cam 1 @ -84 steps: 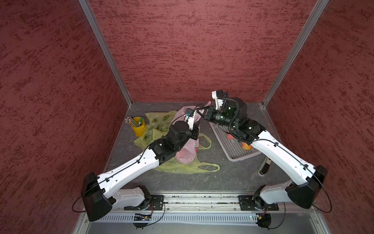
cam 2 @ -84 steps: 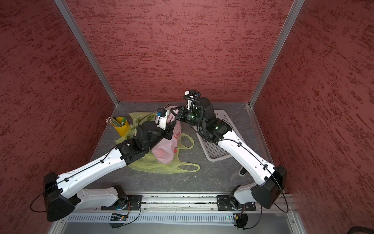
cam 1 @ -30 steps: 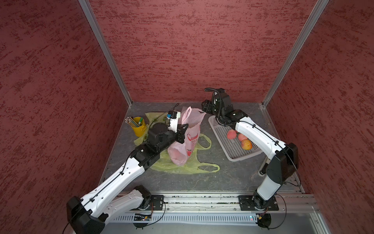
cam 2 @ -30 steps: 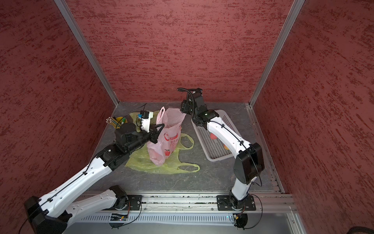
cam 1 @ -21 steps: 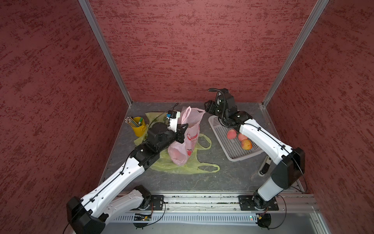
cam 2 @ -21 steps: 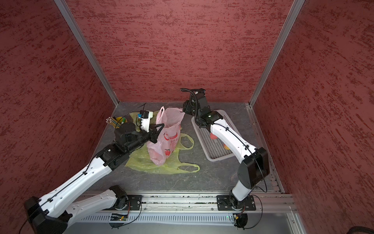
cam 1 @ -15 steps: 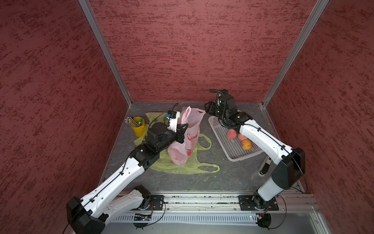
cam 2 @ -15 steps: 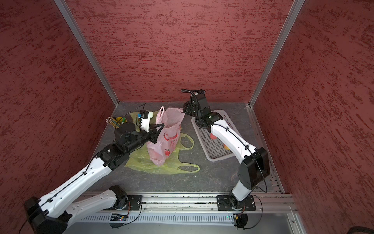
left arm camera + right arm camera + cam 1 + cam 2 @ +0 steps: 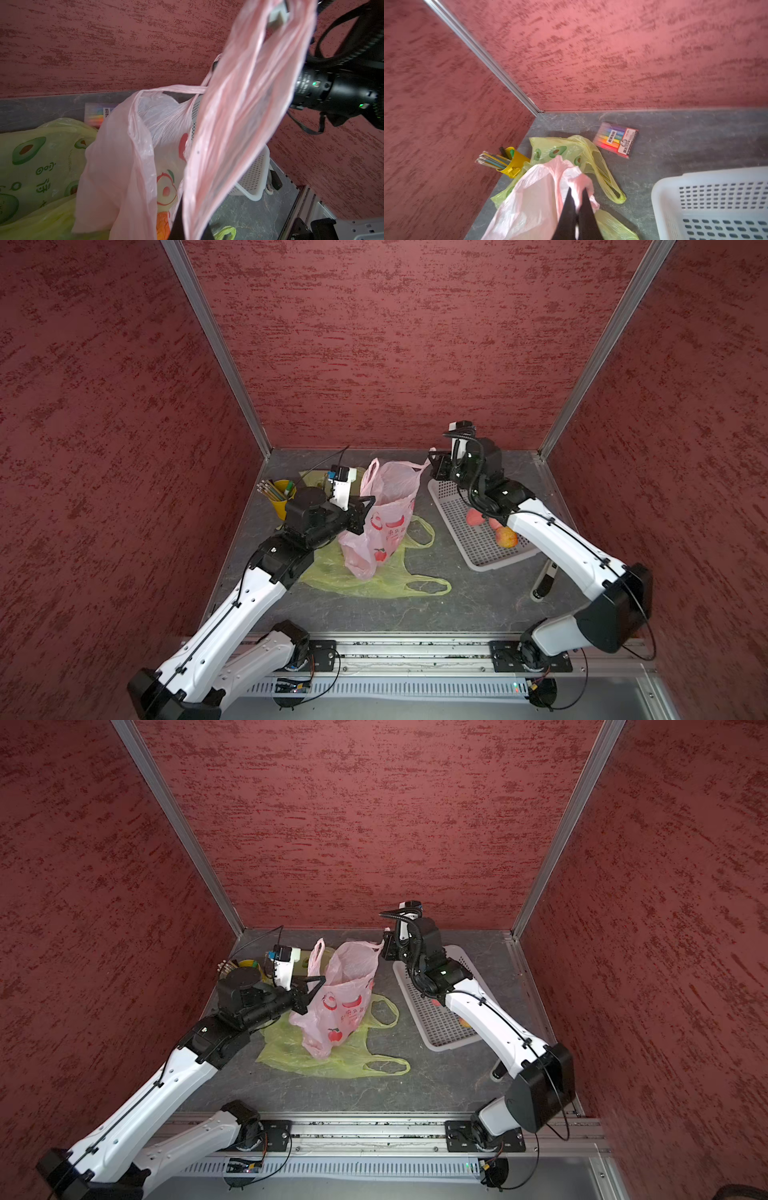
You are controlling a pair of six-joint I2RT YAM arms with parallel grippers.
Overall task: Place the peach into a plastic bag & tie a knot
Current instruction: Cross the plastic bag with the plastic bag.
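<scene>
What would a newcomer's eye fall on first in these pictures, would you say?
The pink bag, held upright mid-table between the left gripper and the right gripper, both shut on it. Then the peaches in the white basket on the robot's right, and the green bag flat beneath the pink one.

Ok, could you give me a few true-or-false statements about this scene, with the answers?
1. The pink bag sits on a yellow-green bag. True.
2. The white basket is empty. False: peaches lie in it.
3. The left end effector and the right end effector both pinch the pink bag. True.
4. The yellow cup holds peaches. False: it holds pencils.
</scene>
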